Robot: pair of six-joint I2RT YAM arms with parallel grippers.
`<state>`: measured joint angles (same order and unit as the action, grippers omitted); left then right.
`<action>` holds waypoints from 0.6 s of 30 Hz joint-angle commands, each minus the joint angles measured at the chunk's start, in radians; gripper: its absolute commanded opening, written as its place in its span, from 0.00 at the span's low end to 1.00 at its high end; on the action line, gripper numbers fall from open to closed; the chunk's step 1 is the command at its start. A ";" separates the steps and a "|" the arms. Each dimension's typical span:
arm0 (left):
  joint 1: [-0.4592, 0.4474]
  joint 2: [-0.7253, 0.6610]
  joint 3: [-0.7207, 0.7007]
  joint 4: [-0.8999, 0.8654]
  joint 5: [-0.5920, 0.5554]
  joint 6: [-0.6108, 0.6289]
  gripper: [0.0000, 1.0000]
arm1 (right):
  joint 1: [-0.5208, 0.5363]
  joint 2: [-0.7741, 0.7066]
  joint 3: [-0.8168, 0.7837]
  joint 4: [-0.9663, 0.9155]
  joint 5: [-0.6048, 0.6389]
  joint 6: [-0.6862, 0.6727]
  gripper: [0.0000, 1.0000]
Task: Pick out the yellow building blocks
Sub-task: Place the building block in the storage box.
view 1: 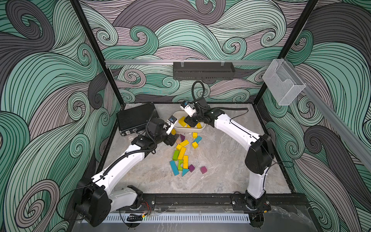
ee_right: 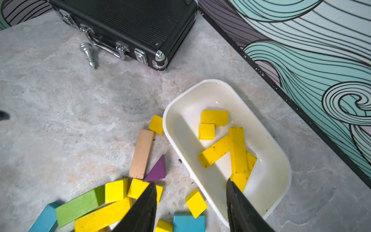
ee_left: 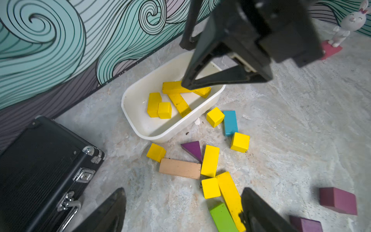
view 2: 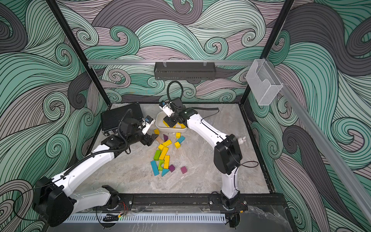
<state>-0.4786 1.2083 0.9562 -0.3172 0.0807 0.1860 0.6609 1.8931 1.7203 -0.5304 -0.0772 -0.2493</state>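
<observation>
Far left on the table sits a black case (view 1: 136, 117), not part of the job. Beside it the left gripper (ee_left: 183, 190) hangs high over the loose pile, jaws spread wide, nothing between them.

Centre: yellow building blocks (ee_left: 210, 160) in two groups. Five lie inside the white tub (ee_left: 138, 120) near the back wall, bars and cubes, partly stacked. About seven more are loose on the table in front of the tub. They are mixed with a tan bar (ee_left: 179, 168), purple wedge (ee_left: 192, 149), teal block (ee_left: 230, 123) and green bar (ee_left: 221, 218). One yellow cube (ee_left: 156, 152) sits just beside the tub wall. The long yellow bar (ee_left: 230, 198) lies touching the green bar.

Right side: the right gripper (ee_right: 190, 183) is over one end of the tub, jaws partly apart, pinching nothing. One finger is right above a block in the tub.

Handling, my read: painted wood, so light, rigid, not fragile, smooth faces maybe a bit slippery. Flat parallel sides suit the jaws. Take cubes across any two opposite faces. Take bars across the narrow width near mid-length so they don't swing. The free cube (ee_left: 240, 142) looks easiest. The bar against the green one leaves little finger room on that side.
</observation>
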 commanded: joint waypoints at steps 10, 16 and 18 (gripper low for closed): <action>-0.005 -0.001 0.055 -0.270 0.010 -0.243 0.85 | 0.026 -0.223 -0.221 -0.055 -0.002 0.238 0.53; -0.005 -0.034 -0.021 -0.260 0.026 -0.283 0.85 | 0.035 -0.315 -0.359 -0.078 -0.060 0.392 0.52; -0.005 -0.034 -0.045 -0.251 0.024 -0.293 0.85 | 0.040 -0.343 -0.414 -0.073 -0.068 0.436 0.52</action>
<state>-0.4786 1.1931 0.9287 -0.5449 0.0940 -0.0635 0.6930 1.5822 1.3582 -0.5762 -0.1127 0.0795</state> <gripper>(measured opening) 0.849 0.518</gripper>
